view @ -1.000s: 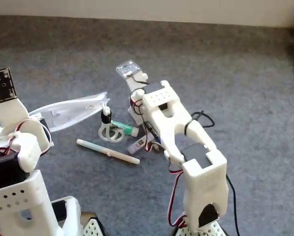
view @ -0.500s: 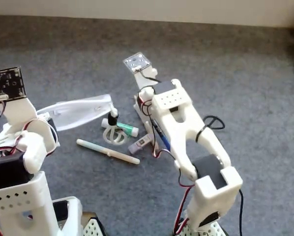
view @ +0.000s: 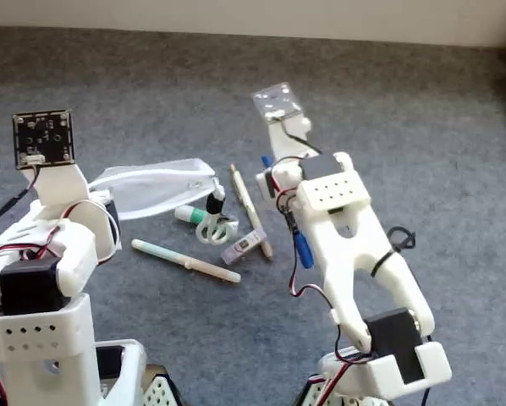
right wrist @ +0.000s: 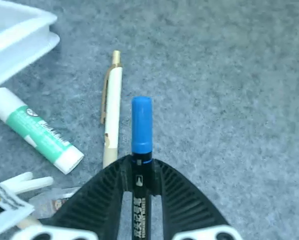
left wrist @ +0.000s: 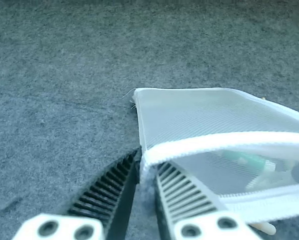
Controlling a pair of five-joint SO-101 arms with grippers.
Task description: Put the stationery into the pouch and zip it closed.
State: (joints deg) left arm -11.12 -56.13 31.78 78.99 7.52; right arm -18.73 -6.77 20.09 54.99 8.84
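My left gripper is shut on the corner rim of the white mesh pouch, holding its mouth open just above the carpet. In the high view the pouch lies left of the stationery pile. My right gripper is shut on a blue marker, held above the carpet to the right of the pile; its blue end shows under the arm. A green glue stick, a cream and gold pen, a pale long pen and a small purple item lie on the carpet.
Grey carpet stretches open to the right and to the back. The glue stick and the cream pen lie close below the held marker, with the pouch rim beyond them. A pale wall edge runs along the back.
My right arm has lifted the blue marker out of the pile and swung right and back, uncovering the cream pen. My left arm has carried the pouch a little to the right.
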